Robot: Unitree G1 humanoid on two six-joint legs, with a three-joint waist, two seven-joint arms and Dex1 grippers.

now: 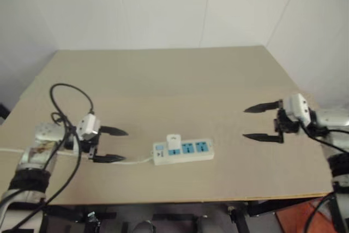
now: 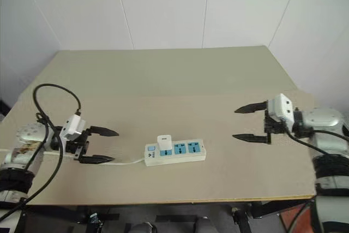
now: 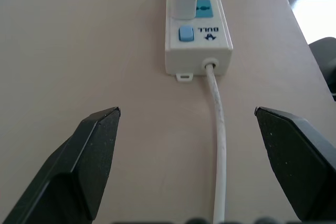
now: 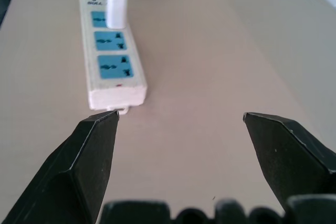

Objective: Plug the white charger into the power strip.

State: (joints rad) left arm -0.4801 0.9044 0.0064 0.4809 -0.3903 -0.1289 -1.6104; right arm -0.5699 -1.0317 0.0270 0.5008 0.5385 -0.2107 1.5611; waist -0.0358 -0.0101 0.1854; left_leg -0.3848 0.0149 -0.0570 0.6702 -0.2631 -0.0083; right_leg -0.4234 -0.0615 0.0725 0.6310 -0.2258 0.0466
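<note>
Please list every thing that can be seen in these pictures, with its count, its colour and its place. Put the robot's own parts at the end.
power strip: one, white with three blue sockets, lying near the front middle of the table.
white charger: one, white, standing upright in the socket nearest the switch end of the power strip.
cord: one, thin and white, running from the switch end of the strip toward the robot's left.
table: one, beige top, against the white walls.
left hand: one, black fingers open, holding nothing, left of the strip, over the cord.
right hand: one, black fingers open, holding nothing, right of the strip, apart from it.
</note>
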